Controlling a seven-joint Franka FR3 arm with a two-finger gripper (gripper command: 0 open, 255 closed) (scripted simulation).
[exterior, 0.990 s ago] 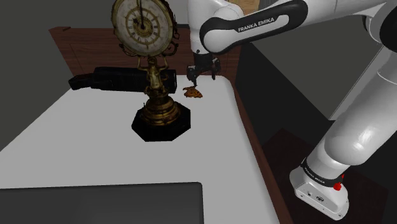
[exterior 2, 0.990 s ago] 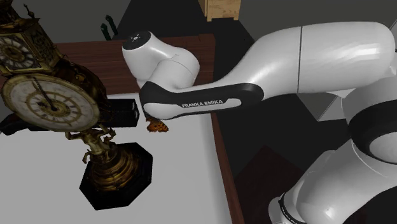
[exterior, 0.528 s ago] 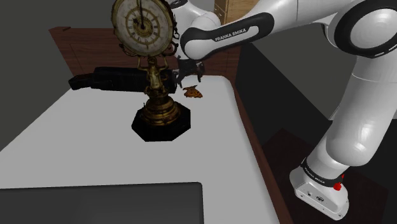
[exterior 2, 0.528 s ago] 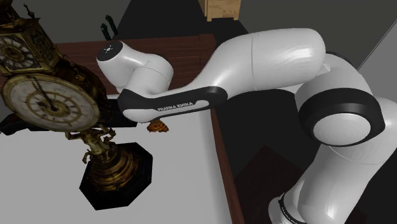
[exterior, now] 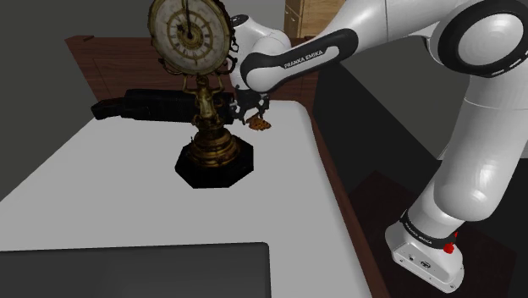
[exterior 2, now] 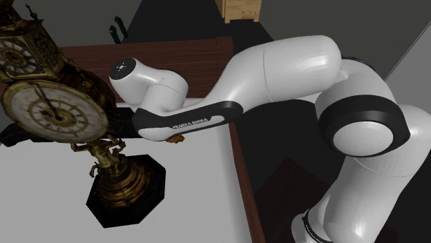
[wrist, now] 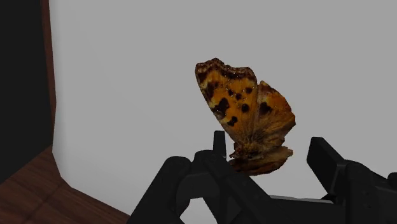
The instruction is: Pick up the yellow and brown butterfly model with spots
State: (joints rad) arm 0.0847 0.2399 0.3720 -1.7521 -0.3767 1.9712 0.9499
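Moved: pincer (wrist: 270,146) lowered around butterfly (wrist: 245,108)
Pincer: spread; butterfly between fingers (wrist: 327,159), not pinched
Done: approach; left: closing, lifting off table (wrist: 127,76)

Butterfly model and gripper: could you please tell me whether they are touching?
Cannot tell. Wrist view: butterfly sits between open fingers of the gripper; one stands clear, the other overlaps the wing's edge.

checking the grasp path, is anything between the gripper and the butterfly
Nothing. In the wrist view the orange, dark-spotted butterfly model stands between the fingers of the open black gripper, bare white tabletop around it.
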